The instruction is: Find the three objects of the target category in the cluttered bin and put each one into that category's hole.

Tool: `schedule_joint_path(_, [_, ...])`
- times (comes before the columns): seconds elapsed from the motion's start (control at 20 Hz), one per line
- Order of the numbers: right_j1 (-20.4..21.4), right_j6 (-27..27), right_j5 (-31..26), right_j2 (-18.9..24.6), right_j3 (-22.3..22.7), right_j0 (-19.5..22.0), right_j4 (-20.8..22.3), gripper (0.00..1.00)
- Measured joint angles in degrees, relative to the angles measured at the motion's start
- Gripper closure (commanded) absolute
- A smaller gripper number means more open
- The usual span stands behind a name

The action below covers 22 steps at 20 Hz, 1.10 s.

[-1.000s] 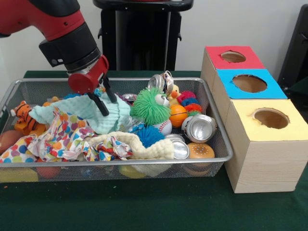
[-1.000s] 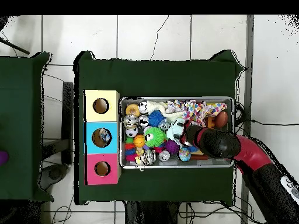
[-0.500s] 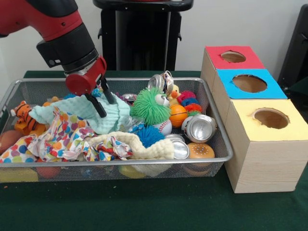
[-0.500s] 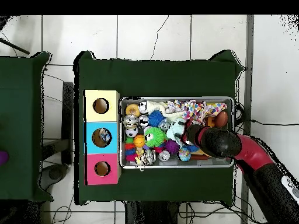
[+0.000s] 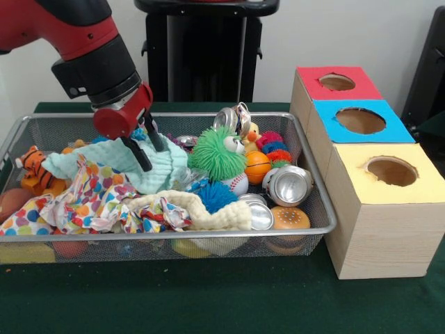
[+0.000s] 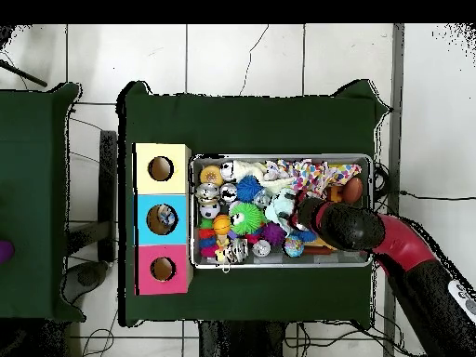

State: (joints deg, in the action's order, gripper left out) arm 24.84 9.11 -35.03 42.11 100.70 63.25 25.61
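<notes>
Green cloth covers the table [image 5: 208, 299], where a wire bin [image 5: 314, 198] sits full of clutter. At left, the gripper [image 5: 146, 142] hangs over a mint cloth [image 5: 163, 170], its jaws apart and empty. Likely the search step: which category is wanted cannot be told. Toys and tin cans [image 5: 288, 184] lie mid-bin. At right stand the red, blue and yellow hole boxes [image 5: 379, 209]. Next, the cloth probably needs shifting.

The light is bright and even, with only soft shadows. Small glare sits on the metal cans [image 5: 288, 184], at about three o'clock from the bin's centre.
</notes>
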Motion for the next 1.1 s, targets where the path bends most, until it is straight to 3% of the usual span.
schedule_joint_path(0.65, [0.0,0.0,2.5,-4.0,-1.7,-5.0,4.9,0.00])
schedule_joint_path(1.1, [0.2,0.0,5.8,-5.8,-1.8,-7.0,5.2,0.00])
